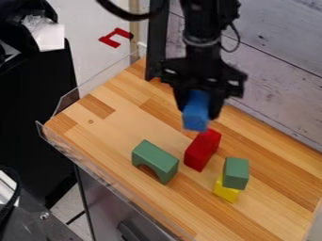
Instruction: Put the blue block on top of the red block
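The black gripper (200, 109) hangs over the back middle of the wooden table, shut on the blue block (196, 113), with a finger at each side of it. The blue block points downward, its lower end just above and behind the far end of the red block (202, 150) as seen from the camera. The red block lies on the table on its own, its long side running from front left to back right. Whether blue and red touch I cannot tell.
A green arch block (156, 161) stands left of the red block. To the right, a green block (236, 173) rests on a yellow block (226, 190). A clear rim (107, 170) edges the wooden table (107, 136); a plank wall (277, 61) stands behind.
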Available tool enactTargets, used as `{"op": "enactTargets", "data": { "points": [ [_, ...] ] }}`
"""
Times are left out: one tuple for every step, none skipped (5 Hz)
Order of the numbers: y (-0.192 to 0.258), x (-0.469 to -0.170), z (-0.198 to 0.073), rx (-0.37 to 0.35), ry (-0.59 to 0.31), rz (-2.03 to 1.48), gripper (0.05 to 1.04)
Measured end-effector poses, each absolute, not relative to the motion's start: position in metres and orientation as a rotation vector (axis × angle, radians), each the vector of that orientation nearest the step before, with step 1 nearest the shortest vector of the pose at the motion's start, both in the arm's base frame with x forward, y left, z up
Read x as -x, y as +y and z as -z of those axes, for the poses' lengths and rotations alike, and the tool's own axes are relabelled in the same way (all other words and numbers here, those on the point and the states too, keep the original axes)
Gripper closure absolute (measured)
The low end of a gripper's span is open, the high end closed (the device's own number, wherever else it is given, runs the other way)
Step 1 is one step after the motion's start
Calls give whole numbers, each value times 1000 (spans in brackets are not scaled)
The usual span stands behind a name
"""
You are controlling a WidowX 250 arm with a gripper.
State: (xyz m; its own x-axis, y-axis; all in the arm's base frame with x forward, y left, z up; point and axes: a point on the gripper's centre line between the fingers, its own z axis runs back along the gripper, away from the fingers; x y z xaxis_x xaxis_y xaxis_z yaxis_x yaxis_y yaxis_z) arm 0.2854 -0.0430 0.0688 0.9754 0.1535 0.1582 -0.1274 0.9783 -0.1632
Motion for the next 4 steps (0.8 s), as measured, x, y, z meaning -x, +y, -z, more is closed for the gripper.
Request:
{"op": "enactTargets", "data": {
  "points": [
    [-50, -286, -49, 175, -121, 80, 503],
    [-51, -292, -44, 155, -111, 153, 503],
    [-49, -293, -39, 131, -94, 178, 503],
    [-45, -298, -38, 80, -101, 153, 503]
  ]
}}
